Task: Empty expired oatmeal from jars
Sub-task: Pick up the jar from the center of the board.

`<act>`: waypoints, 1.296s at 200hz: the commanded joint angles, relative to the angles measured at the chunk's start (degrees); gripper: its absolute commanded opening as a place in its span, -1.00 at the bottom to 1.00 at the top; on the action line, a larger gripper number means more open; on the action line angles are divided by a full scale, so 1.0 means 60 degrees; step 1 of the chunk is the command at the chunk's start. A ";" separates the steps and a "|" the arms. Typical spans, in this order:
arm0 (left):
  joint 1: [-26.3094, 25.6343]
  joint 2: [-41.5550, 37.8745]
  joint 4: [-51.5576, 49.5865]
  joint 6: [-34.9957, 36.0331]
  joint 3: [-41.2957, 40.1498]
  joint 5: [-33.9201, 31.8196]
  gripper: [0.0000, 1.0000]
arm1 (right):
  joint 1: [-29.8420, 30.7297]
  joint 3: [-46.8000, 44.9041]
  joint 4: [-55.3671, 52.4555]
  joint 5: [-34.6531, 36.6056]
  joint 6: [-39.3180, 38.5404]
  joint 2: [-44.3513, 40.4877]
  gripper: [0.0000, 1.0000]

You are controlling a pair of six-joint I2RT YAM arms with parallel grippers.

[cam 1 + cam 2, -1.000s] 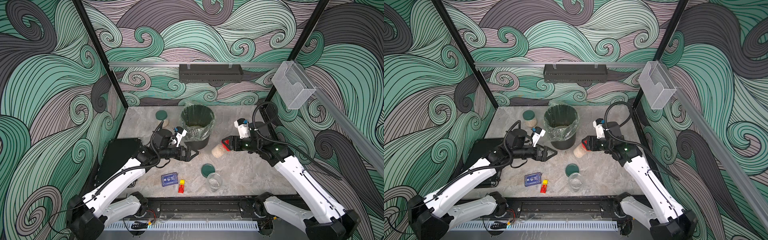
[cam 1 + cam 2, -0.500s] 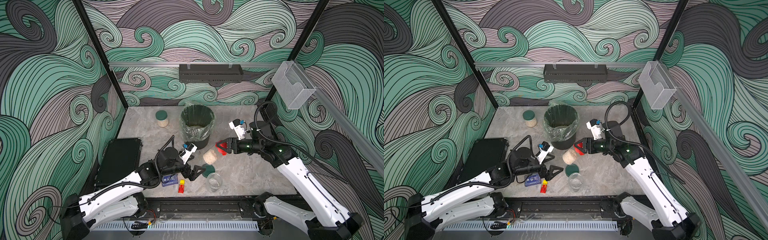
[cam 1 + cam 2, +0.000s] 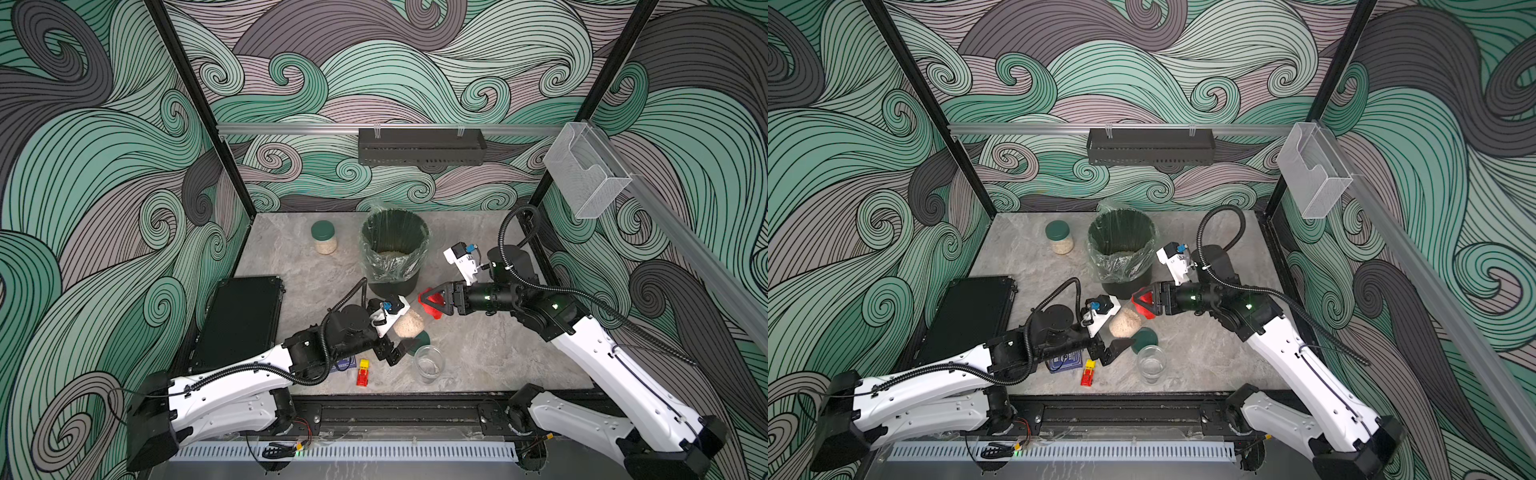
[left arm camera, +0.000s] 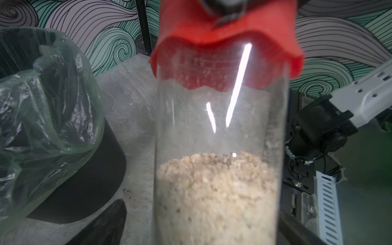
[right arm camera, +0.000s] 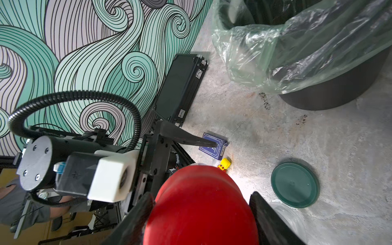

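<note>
A clear jar (image 3: 409,323) (image 3: 1125,322) half full of beige oatmeal (image 4: 214,191) hangs tilted in front of the bin. My right gripper (image 3: 430,303) (image 5: 201,196) is shut on its red lid (image 3: 1144,305) (image 5: 201,207). My left gripper (image 3: 1121,330) (image 4: 202,212) is open, one finger (image 4: 106,222) on each side of the jar's base, with a gap showing beside it. A green-lidded jar (image 3: 324,237) holding oatmeal stands at the back left. An empty open jar (image 3: 428,363) stands near the front beside a loose green lid (image 3: 1146,338) (image 5: 294,184).
The black bin (image 3: 368,232) (image 3: 1096,237) with a clear liner has oatmeal at its bottom, just behind the grippers. A black case (image 3: 241,320) lies at the left. A blue card box (image 5: 213,146) and a red-and-yellow toy (image 3: 363,372) lie near the front edge.
My left arm has swung from beside the bin toward the front and brought its open fingers round the jar's base. My right gripper has shifted the jar slightly left and forward.
</note>
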 commanded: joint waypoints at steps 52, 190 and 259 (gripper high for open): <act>-0.0073 -0.0225 0.0489 0.0897 0.0392 -0.0504 0.79 | 0.0396 0.0447 0.0420 -0.0107 0.0198 0.0301 0.26; -0.0066 -0.0708 0.0408 0.1168 0.0428 -0.0362 0.28 | 0.0693 0.0681 -0.0879 0.0884 -0.0533 0.0135 0.98; -0.0074 -0.0887 0.0148 0.1304 0.0404 -0.0101 0.26 | 0.0695 0.1494 -0.1785 0.0091 -0.0616 0.0799 0.85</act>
